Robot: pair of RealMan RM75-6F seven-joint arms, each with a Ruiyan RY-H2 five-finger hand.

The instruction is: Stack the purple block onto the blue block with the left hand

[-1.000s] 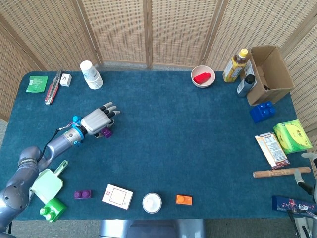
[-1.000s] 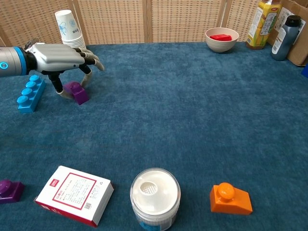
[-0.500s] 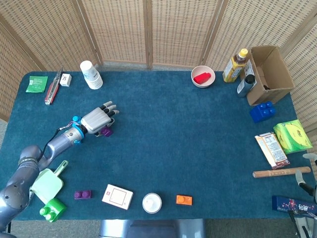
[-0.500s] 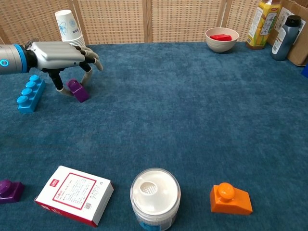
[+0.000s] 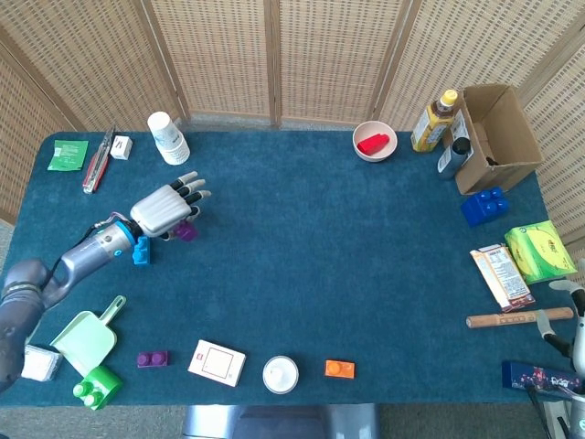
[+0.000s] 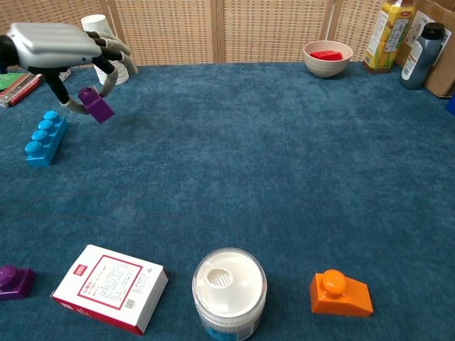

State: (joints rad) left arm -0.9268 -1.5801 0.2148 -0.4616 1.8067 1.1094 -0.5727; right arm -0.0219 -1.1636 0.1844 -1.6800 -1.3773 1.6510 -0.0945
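now the left hand (image 6: 60,44) pinches the purple block (image 6: 95,105) beneath its fingers, above the table beside the blue block (image 6: 45,138).

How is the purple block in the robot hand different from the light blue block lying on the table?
The purple block is lifted off the table and tilted, pinched by the left robot hand; the blue block lies flat on the blue cloth, untouched. The purple block is short, with one stud showing on top; the blue block is long, with a row of studs. One is purple, the other light blue. Both are studded plastic building blocks.
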